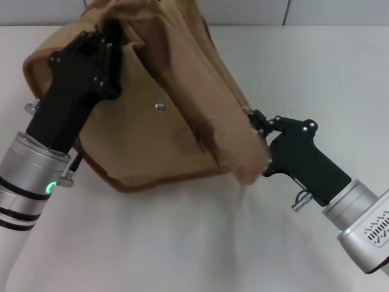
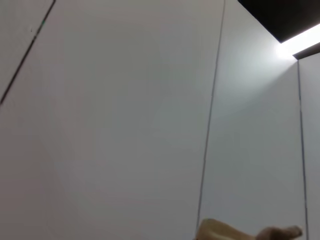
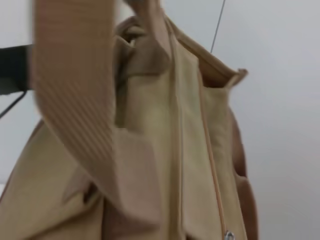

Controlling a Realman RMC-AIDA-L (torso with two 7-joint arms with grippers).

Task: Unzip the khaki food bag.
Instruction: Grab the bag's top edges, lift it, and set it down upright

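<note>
1. The left gripper [image 1: 108,45] is up at the bag's [image 1: 170,121] far left top corner, fingers pressed into the fabric. It seems to be clamped on the canvas there, though the pinch itself is hidden, so I cannot tell its state for sure.
2. The bag is held up off the white table [image 1: 200,243], front pocket and metal snap [image 1: 160,107] facing the head camera, and fills the space between the two arms.
3. The right gripper [image 1: 252,118] sits at the bag's right end. Its tips touch the cloth, but whether they hold anything I cannot tell.
4. Progress: a small metal zipper pull shows at the right gripper's tips, but opened or not is unknown. Judging by the grips, the work is under way.
5. Look: tan canvas, darker edging, a wide ribbed strap [image 3: 75,115], soft and slumped.
</note>
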